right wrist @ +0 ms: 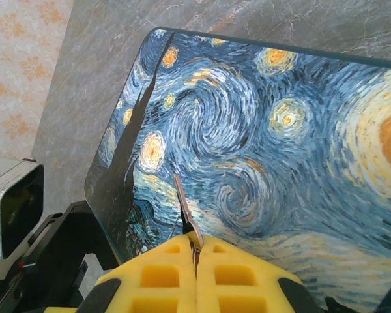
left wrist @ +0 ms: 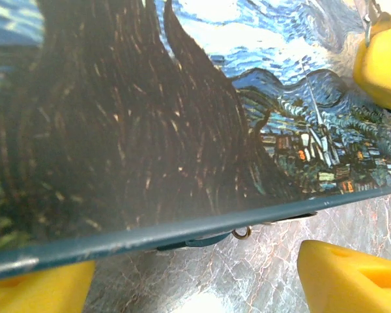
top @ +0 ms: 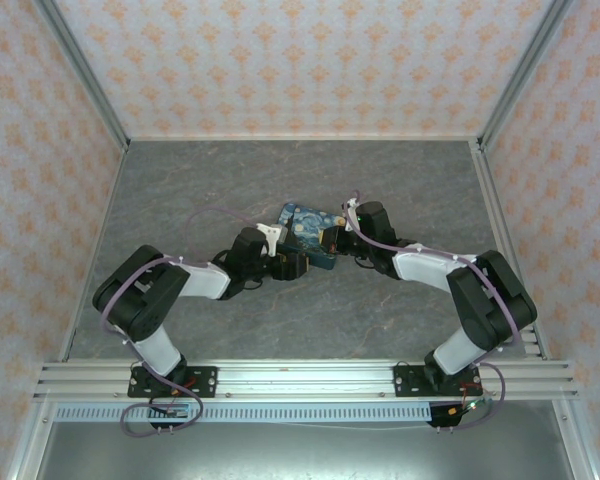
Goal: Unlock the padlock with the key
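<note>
Left fingers [left wrist: 352,274]: apart, with the padlock [left wrist: 195,242] between them toward 12 o'clock, tucked under the tin [left wrist: 150,117] edge.
Right fingers [right wrist: 195,261]: clamped on the key [right wrist: 184,208] — it points to 12 o'clock over the tin.
Tin: mid-bench [top: 180,190].

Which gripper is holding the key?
The right gripper: its yellow fingers are pinched shut on the slim key. The left gripper has its fingers wide apart by the tin.

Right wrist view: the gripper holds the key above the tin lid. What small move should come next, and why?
Probably carry the right gripper toward the tin edge where the padlock sits. The key is clamped but lies over the lid, while the padlock shows under that edge, by the left gripper.
</note>
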